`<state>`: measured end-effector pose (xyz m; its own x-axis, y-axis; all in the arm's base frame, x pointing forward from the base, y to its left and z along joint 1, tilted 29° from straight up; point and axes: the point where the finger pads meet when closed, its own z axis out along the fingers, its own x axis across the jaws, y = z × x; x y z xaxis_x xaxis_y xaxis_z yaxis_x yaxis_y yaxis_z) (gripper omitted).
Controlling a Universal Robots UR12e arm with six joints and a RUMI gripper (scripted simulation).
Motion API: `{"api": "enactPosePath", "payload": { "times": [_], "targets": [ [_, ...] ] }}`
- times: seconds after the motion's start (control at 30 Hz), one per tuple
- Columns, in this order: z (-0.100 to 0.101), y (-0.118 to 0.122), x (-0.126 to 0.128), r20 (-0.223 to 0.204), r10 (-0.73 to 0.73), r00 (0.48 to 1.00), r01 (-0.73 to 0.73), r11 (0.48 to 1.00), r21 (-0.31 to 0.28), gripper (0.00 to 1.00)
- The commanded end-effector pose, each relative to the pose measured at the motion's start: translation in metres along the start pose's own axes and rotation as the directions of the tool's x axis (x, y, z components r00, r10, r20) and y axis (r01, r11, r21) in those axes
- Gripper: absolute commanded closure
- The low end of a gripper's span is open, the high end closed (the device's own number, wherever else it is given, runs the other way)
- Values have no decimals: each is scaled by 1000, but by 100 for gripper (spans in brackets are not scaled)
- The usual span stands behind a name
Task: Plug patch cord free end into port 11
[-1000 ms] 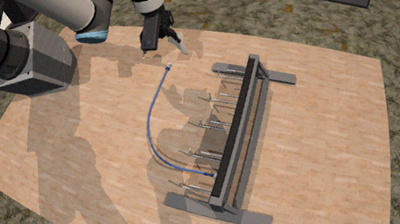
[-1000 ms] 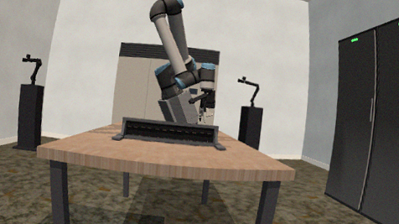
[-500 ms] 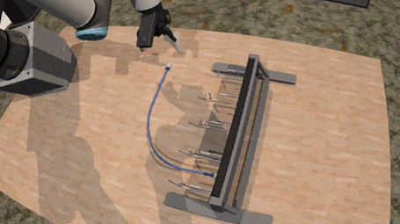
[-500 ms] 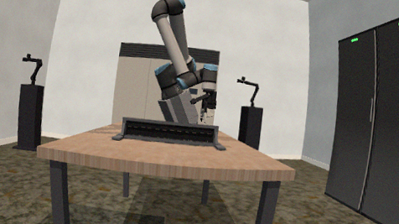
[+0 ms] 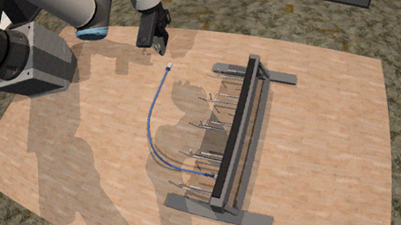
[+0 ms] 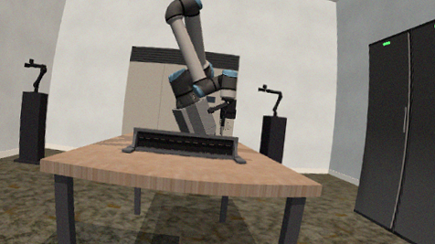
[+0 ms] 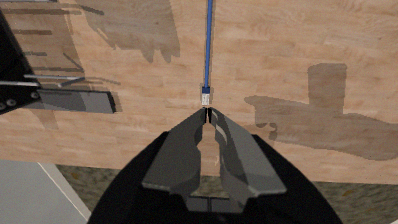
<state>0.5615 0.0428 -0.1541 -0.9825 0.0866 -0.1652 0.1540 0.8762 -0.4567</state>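
The blue patch cord (image 5: 151, 130) lies in a curve on the wooden table, one end plugged into the rack's port panel (image 5: 238, 134) near its close end (image 5: 213, 175). Its free plug (image 5: 169, 65) rests on the table, apart from the rack. My gripper (image 5: 159, 44) hangs above the table just behind that plug, fingers shut with nothing between them. In the wrist view the closed fingertips meet just short of the plug (image 7: 205, 93), and the cord (image 7: 208, 40) runs straight away from it. The gripper (image 6: 222, 128) shows behind the rack (image 6: 184, 144) in the exterior view.
The rack stands upright on two flat grey feet (image 5: 219, 213), with thin cable-management rods (image 5: 210, 125) sticking out toward the cord. One foot end (image 7: 75, 100) shows at the left of the wrist view. The table edge (image 7: 150, 167) lies close under the gripper. Dark cabinets (image 6: 418, 130) stand at the right.
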Motion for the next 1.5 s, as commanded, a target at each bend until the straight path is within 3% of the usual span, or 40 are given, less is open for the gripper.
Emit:
{"api": "enactPosePath", "payload": {
  "times": [0.0,0.93,1.2,1.23,1.47],
  "targets": [
    [0,0,0,1,0,1000,0,1000,0,100],
    [0,0,0,1,0,1000,0,1000,0,100],
    [0,10,0,1,8,1000,-8,1000,0,100],
    [0,10,0,1,8,1000,-8,1000,0,78],
    [0,10,0,1,8,1000,-8,1000,0,78]
  ]
}}
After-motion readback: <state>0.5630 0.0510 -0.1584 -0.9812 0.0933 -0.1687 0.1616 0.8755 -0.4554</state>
